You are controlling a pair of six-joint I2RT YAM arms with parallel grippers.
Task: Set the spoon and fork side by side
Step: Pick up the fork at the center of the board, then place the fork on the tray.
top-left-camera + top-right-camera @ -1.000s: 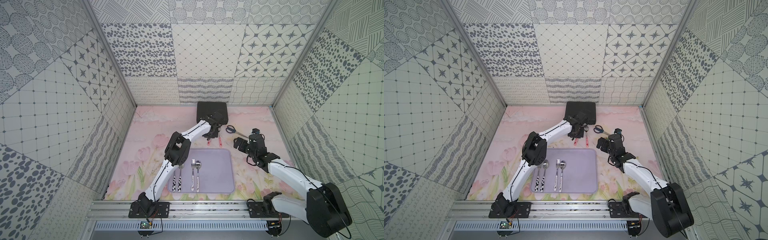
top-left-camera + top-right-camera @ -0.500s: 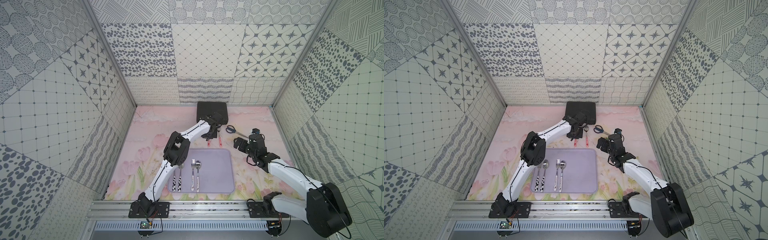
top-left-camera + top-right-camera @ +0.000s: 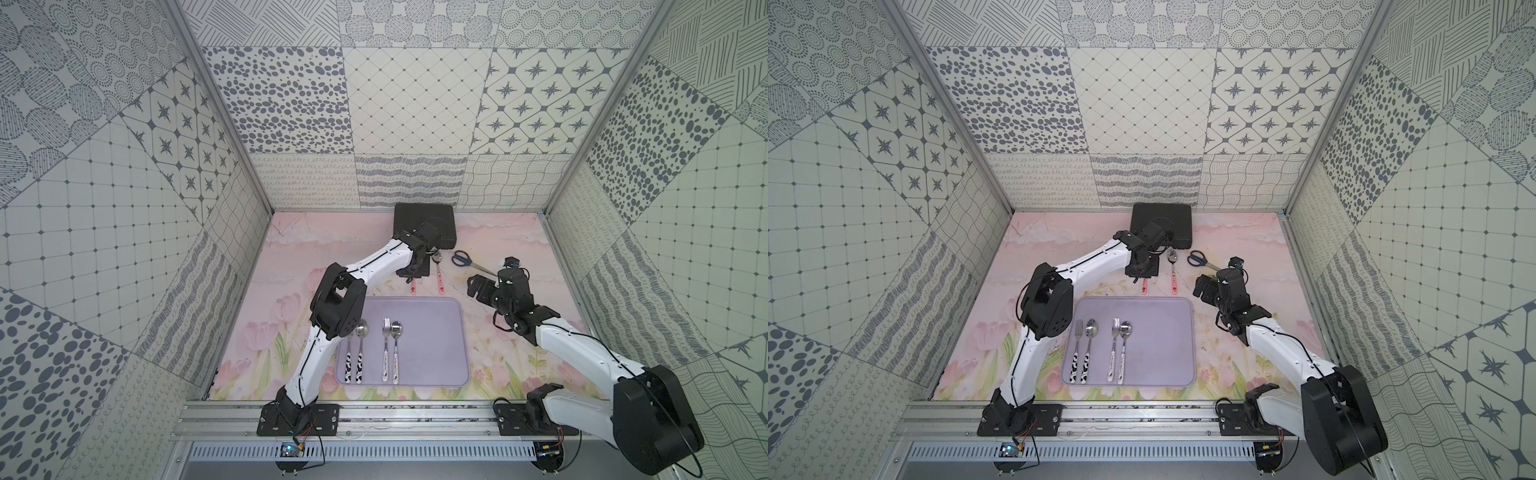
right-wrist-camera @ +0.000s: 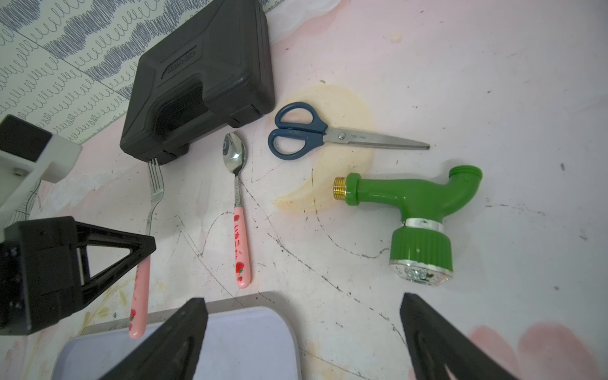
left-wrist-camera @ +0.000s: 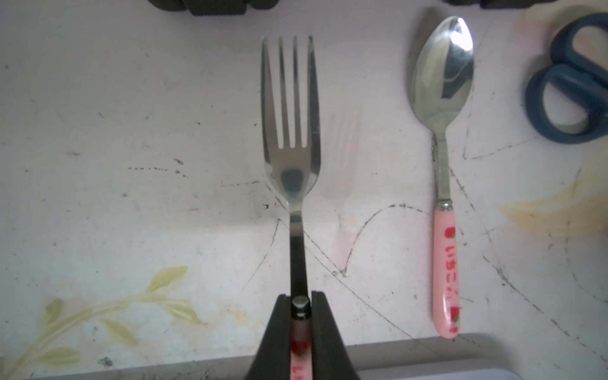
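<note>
Nearest the robot's base, a lilac tray (image 3: 436, 332) held two black-and-white-handled fork-and-spoon pairs (image 3: 1117, 349), each laid side by side. Just beyond its far edge, the left gripper (image 5: 301, 296) had tightened over the past second and was clamped on the pink handle of the strawberry fork (image 5: 291, 131). The matching spoon (image 5: 444, 230) lay parallel nearby on the mat (image 3: 291, 257), apart from it. The right gripper (image 4: 302, 297) hung with jaws wide apart, holding nothing, near a green hose nozzle (image 4: 418, 210). Farther back lay blue scissors (image 4: 329, 135) and a black case (image 4: 197, 75). In both top views the left wrist hid the fork's tines, and whether the fork had left the mat could not be told.
</note>
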